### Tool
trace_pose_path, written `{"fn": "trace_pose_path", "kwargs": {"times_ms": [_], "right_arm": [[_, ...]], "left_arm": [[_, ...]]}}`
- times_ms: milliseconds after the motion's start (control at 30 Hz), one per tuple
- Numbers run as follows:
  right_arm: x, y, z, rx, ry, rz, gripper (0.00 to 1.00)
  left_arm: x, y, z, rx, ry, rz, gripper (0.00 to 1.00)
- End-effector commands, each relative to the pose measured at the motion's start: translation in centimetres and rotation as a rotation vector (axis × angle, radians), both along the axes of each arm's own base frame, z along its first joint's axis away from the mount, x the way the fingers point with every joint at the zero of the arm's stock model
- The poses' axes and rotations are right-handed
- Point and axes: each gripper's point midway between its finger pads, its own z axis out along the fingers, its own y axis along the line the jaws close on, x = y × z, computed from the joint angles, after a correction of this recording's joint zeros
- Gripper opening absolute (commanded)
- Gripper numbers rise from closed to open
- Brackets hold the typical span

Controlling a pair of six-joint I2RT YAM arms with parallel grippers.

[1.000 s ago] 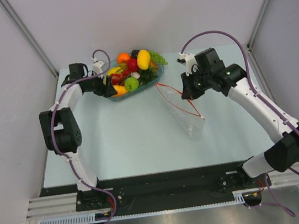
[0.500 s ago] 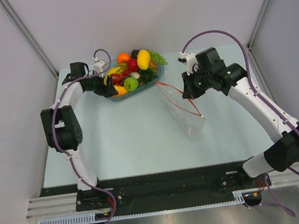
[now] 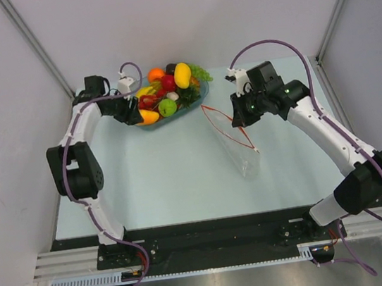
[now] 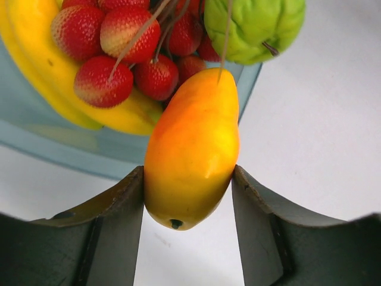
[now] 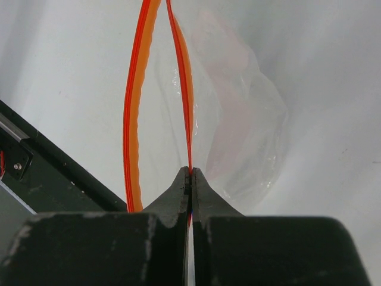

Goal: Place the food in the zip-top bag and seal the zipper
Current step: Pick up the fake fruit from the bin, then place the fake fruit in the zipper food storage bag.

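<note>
**Pick under way: mango [image 4: 190, 149] in the left jaws, zip-top bag [image 3: 244, 157] held open**

My left jaws are closed partway around the mango and touch both its flanks. It sits at the near rim of the teal tray [image 3: 194, 105], which stands by the far edge of the tabletop [image 3: 161, 183], with strawberries [image 4: 107, 77] and a banana [image 4: 36, 77] just behind it. I cannot tell whether the mango is clear of the tray wall.

My right jaws are fully shut on one lip of the zipper [image 5: 134, 107], which holds the mouth apart as a narrow eye. The bag lies right of the tabletop's middle, its bottom toward the near edge, and looks empty.

I judge this the first pick. Next I must lift the mango clear, carry it right to the mouth and drop it in. The opening is slim, so aim matters.
</note>
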Motion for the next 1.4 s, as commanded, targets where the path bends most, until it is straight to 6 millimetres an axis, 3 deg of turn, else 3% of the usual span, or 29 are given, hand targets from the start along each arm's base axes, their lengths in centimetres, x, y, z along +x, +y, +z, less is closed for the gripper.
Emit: {"fn": "trace_pose_path", "kwargs": {"times_ms": [0,133,233,267,300,400,467,567,600,667,767,867,1000,1133,1300,1333,1367], "right_arm": [[1.0,0.6,2.0,0.041,-0.050,-0.016,0.00],[1.2,1.1,2.5,0.054,-0.062,-0.016,0.00],[1.0,1.7,3.1,0.069,-0.073,0.004,0.00],[1.0,1.9,3.1,0.072,-0.074,0.009,0.00],[0.8,2.1,3.2,0.073,-0.076,0.019,0.00],[0.2,3.1,3.1,0.083,-0.068,0.043,0.00],[-0.3,3.9,2.9,0.080,-0.071,0.064,0.00],[-0.6,4.6,2.9,0.068,-0.086,0.074,0.00],[-0.7,4.7,2.9,0.064,-0.093,0.078,0.00],[-0.8,4.8,3.1,0.053,-0.108,0.080,0.00],[-1.0,5.0,3.3,0.049,-0.118,0.086,0.00],[-1.3,5.4,3.4,0.036,-0.141,0.102,0.00],[-1.2,5.6,4.1,0.024,-0.178,0.100,0.00],[-1.9,6.0,4.7,0.022,-0.200,0.129,0.00],[-2.8,6.5,5.8,0.031,-0.236,0.141,0.00],[-2.9,6.6,6.0,0.040,-0.238,0.143,0.00],[-3.0,6.8,6.2,0.048,-0.237,0.144,0.00]], "left_arm": [[-1.7,1.3,6.3,0.113,-0.096,-0.019,0.33],[-4.3,2.4,7.9,0.176,-0.041,-0.013,0.27],[-6.3,1.9,11.1,0.153,-0.070,-0.025,0.26],[-7.3,1.3,13.4,0.119,-0.117,-0.032,0.26],[-7.9,0.9,14.6,0.086,-0.119,-0.013,0.26],[-11.4,-4.2,18.6,-0.034,-0.131,-0.064,0.26],[-13.2,-6.9,19.9,-0.098,-0.094,-0.062,0.24],[-17.4,-13.1,21.3,-0.194,-0.025,-0.159,0.23],[-18.3,-14.1,22.1,-0.213,-0.041,-0.174,0.23],[-20.4,-16.2,21.7,-0.194,-0.046,-0.227,0.25],[-21.6,-17.0,20.9,-0.190,0.004,-0.188,0.27],[-21.7,-17.4,19.2,-0.172,0.077,-0.179,0.24],[-21.2,-17.7,15.3,-0.099,0.213,-0.159,0.09],[-20.5,-17.9,13.4,-0.073,0.283,-0.118,0.05],[-19.0,-18.4,14.4,-0.127,0.257,-0.009,0.06],[-18.4,-18.5,15.9,-0.169,0.202,0.004,0.07],[-18.2,-18.6,15.8,-0.186,0.197,0.029,0.12]]}}
